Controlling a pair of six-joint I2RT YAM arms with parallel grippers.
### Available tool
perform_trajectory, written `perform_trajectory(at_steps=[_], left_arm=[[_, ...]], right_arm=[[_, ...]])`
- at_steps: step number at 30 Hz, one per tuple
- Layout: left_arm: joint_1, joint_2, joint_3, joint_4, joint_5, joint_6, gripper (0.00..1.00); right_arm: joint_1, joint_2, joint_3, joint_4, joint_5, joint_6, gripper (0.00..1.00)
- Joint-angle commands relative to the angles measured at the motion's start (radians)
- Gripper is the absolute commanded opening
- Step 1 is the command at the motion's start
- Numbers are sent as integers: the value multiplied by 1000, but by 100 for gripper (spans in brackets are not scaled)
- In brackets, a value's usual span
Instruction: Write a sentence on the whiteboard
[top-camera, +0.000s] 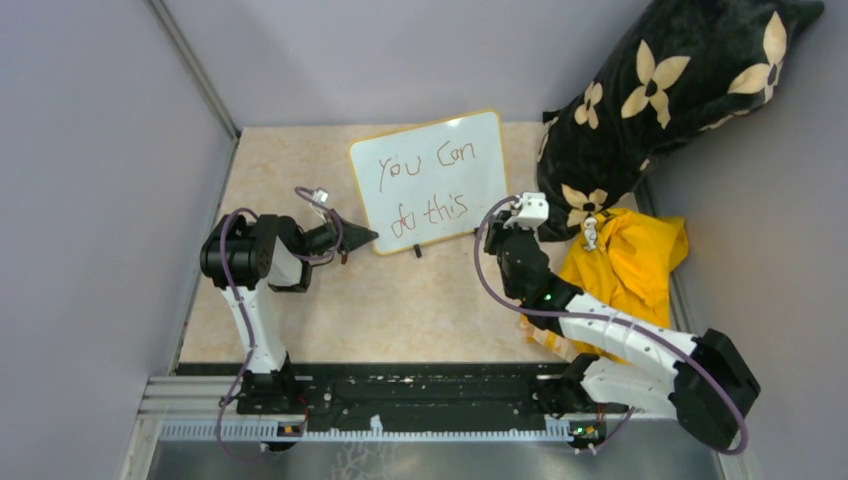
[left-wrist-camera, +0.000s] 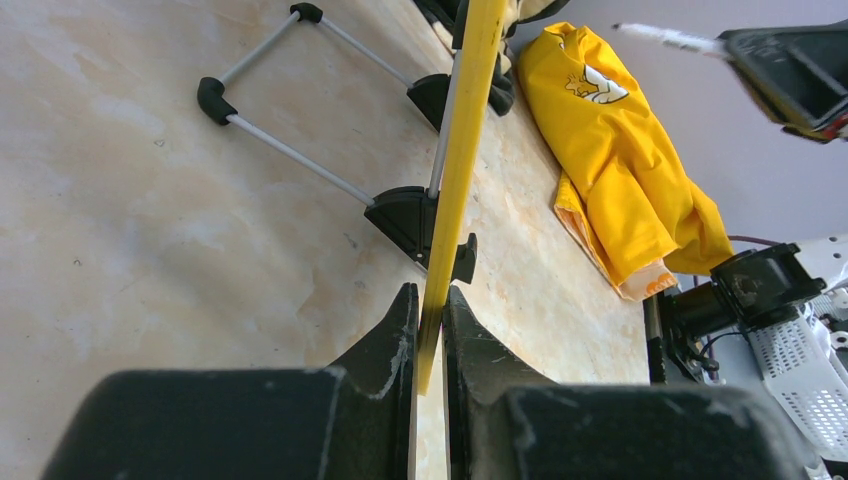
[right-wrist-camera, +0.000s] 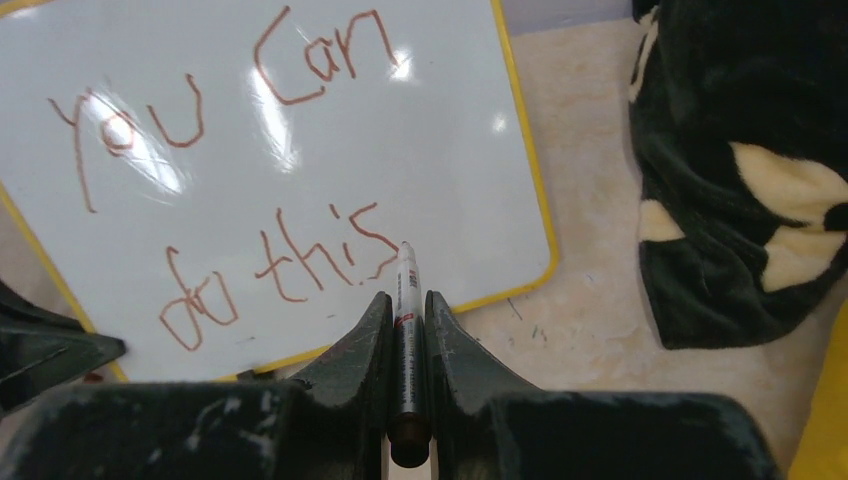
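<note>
1. Spotted the left gripper (left-wrist-camera: 430, 310) pinched narrow on the yellow edge of the whiteboard (top-camera: 430, 180); guessing that was to stop it sliding or tipping under pen pressure.
2. Found the board standing tilted back on its black feet and a wire stand, towards the far middle of the table (top-camera: 400, 310); handy angle for writing, probably.
3. Saw the right gripper (right-wrist-camera: 405, 300) closed tight around a marker (right-wrist-camera: 405, 340), tip aimed right at the last "s"; couldn't tell whether it touched the surface.
4. Read the sentence (right-wrist-camera: 240, 180) as "You can do this" in two reddish-brown lines; looked pretty much finished, judging by that.
5. Looked for bins or boxes; found none; just a yellow shirt (top-camera: 625, 265) and a dark flowered cushion (top-camera: 670, 90) lying off to the right.
</note>
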Motion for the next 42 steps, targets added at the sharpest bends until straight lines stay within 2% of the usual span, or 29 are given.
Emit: perform_trajectory(at_steps=[1, 7, 15, 28, 42], left_arm=[[-6, 8, 7, -23, 10, -3, 0], [-6, 9, 7, -23, 10, -4, 0], [-6, 8, 7, -23, 10, -4, 0], [-6, 9, 7, -24, 10, -4, 0], [-6, 9, 7, -24, 10, -4, 0]], right_arm=[[-2, 86, -3, 71, 138, 55, 0], [-85, 137, -17, 89, 41, 204, 0], [-167, 138, -44, 152, -42, 249, 0], [-170, 188, -26, 210, -111, 221, 0], [-172, 284, 29, 239, -118, 224, 0]])
